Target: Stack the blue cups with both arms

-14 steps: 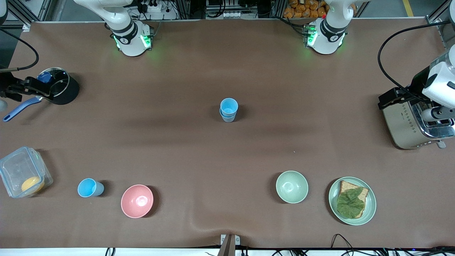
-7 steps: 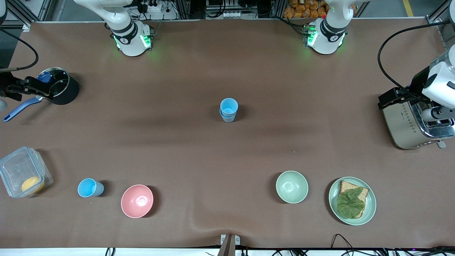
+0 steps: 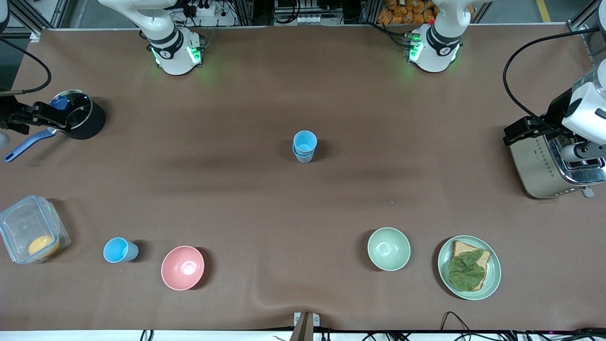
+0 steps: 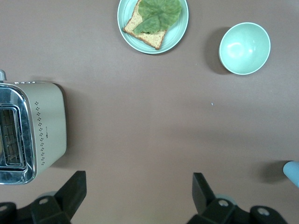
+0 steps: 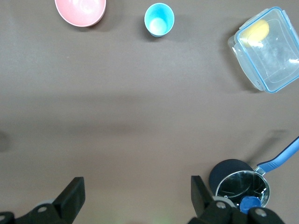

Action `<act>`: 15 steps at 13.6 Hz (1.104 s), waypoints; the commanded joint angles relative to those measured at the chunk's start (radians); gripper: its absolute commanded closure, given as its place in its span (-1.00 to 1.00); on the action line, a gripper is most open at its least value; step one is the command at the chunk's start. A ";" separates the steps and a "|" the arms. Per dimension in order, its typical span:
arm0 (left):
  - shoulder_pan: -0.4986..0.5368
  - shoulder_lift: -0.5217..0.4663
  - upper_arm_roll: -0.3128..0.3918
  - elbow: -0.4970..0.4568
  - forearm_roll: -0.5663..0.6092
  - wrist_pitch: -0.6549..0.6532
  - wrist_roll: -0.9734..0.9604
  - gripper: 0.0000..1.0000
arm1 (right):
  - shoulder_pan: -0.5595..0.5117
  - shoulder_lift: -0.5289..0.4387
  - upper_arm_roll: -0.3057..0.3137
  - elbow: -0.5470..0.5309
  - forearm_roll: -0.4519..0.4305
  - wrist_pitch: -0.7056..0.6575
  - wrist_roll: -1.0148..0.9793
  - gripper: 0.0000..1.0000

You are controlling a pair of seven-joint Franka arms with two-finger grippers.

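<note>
No visible change: stacked cups [image 3: 304,146], lone blue cup [image 3: 116,250], both arms unmoved.

Two nested cups [image 3: 304,146] are standing mid-bench [image 3: 303,199], one inside the other. A single cup [image 3: 119,250] is sitting nearer the front camera toward the right arm's end, between a container [image 3: 29,235] and a bowl [image 3: 182,267]. Toward the left arm's end, another bowl [image 3: 388,248] is sitting beside a plate [image 3: 492,274] carrying bread [image 3: 468,270].

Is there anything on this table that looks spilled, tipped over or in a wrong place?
Nothing is spilled or tipped. One blue cup stands alone beside the pink bowl, apart from the stacked cups mid-table. The table is smooth at the near edge.
</note>
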 commanded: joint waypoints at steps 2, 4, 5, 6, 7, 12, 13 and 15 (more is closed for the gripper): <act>0.005 -0.015 0.003 0.002 -0.027 -0.016 0.025 -1.00 | 0.016 -0.016 -0.013 -0.009 -0.007 -0.014 0.012 -1.00; 0.005 -0.009 0.004 0.035 -0.027 -0.016 0.027 -1.00 | 0.017 -0.015 -0.013 -0.009 -0.007 -0.014 0.012 -1.00; 0.005 -0.005 0.006 0.057 -0.027 -0.016 0.045 -1.00 | 0.017 -0.015 -0.013 -0.009 -0.007 -0.014 0.012 -1.00; 0.005 -0.005 0.007 0.060 -0.026 -0.016 0.065 -1.00 | 0.017 -0.015 -0.013 -0.009 -0.007 -0.014 0.012 -1.00; 0.006 -0.003 0.009 0.061 -0.026 -0.016 0.071 -1.00 | 0.017 -0.015 -0.013 -0.011 -0.007 -0.014 0.012 -1.00; 0.008 -0.005 0.009 0.061 -0.026 -0.016 0.074 -1.00 | 0.019 -0.013 -0.013 -0.012 -0.007 -0.015 0.012 -1.00; 0.006 -0.003 0.009 0.061 -0.027 -0.016 0.074 -1.00 | 0.019 -0.013 -0.013 -0.012 -0.007 -0.015 0.012 -1.00; 0.006 -0.003 0.009 0.061 -0.027 -0.016 0.074 -1.00 | 0.017 -0.013 -0.013 -0.012 -0.007 -0.015 0.012 -1.00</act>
